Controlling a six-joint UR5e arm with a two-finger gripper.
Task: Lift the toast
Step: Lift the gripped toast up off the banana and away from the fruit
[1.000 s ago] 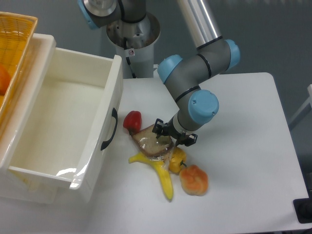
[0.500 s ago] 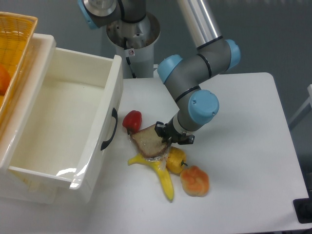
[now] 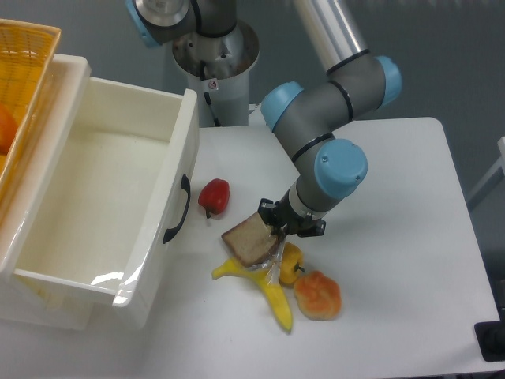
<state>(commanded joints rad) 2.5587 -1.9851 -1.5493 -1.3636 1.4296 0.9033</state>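
With its fingers clamped on the upper-right edge, the hand (image 3: 276,225) holds the toast (image 3: 251,240) tilted, hanging down-left of the hand over the banana (image 3: 268,286) on the counter (image 3: 394,237).

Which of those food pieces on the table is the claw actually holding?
The toast: the gripper pinches its edge, tilting it above the banana. The red pepper and pastry lie untouched.

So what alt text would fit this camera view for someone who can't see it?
A robot gripper holds a tilted toast above a banana, yellow pepper and orange pastry on a white table, beside an open white drawer.
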